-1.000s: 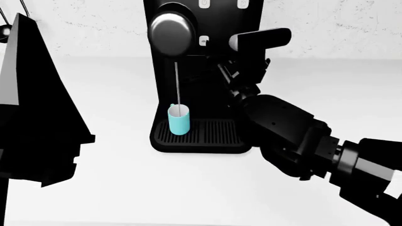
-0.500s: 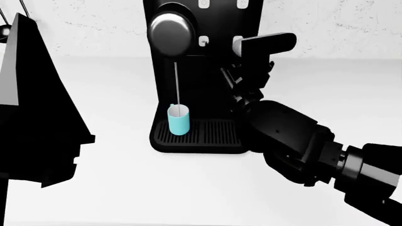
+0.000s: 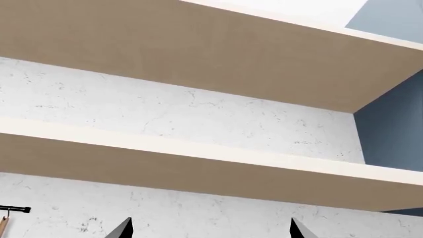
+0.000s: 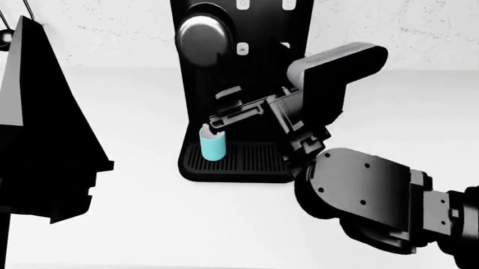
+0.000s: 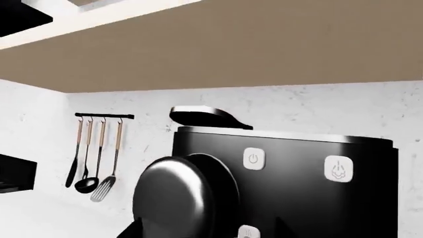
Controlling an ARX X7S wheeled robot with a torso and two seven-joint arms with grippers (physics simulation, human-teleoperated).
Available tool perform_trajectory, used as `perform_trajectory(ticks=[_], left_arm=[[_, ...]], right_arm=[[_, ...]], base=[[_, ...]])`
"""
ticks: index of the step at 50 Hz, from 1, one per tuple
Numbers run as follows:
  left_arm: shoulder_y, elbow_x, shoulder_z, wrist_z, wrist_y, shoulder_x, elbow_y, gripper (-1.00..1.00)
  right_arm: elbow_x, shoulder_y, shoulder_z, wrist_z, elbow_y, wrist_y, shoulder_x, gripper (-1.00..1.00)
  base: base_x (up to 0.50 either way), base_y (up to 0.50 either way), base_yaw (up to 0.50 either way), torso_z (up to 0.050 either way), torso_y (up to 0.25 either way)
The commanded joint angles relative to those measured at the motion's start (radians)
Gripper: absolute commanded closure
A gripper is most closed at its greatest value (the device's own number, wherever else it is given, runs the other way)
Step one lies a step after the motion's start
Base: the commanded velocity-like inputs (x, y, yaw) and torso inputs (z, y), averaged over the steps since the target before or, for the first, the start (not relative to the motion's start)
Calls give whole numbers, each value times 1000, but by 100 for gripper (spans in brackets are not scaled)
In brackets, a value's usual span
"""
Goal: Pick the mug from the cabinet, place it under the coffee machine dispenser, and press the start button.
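The turquoise mug [image 4: 213, 148] stands upright on the ribbed drip tray [image 4: 254, 157] of the black coffee machine [image 4: 247, 84], below the silver dispenser [image 4: 203, 38]. My right gripper [image 4: 217, 108] is open and empty, fingers pointing left, just above the mug in front of the machine. In the right wrist view, the right gripper [image 5: 201, 233] faces the dispenser [image 5: 178, 198] and white buttons [image 5: 253, 158]. In its own wrist view, my left gripper [image 3: 208, 230] is open, with only wall between its tips. The cabinet is partly in view.
The white counter [image 4: 150, 213] spreads round the machine. My left arm [image 4: 45, 129] is a large black mass at the left. Wooden shelves [image 3: 198, 168] hang on the marbled wall. A rail of utensils [image 5: 99, 153] hangs left of the machine.
My right arm has drawn back from the machine's front buttons and swung its gripper left and down over the mug. The thin pale line from dispenser to mug no longer shows.
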Motion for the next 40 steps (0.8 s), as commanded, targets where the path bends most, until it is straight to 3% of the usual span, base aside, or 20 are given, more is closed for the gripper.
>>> perform_trajectory(ticks=[1,18,30,34,40], left_arm=[[-5,0,5,-2,2,-1,0,-100],[-10,-5,1,-3,17,-25,-9,-100],[-18,18,12,-13,-11,-7,13,-100],[-59,52,63,-28,3,-7,18,-100],[-224,131,250,-102,76,-26,18,-100]], right_arm=[[-90,45,1,100,-220,31,92,-100],[-222,130,32,310,-609,132,303,-100],[-446,47,1,487,-813,155,485,-100],[-516,99,-110,544,-816,98,536,-100],[-620,335,-434,674,-816,-2,581,-100]], base=[[0,0,0,0,0],[0,0,0,0,0],[0,0,0,0,0],[0,0,0,0,0],[0,0,0,0,0]])
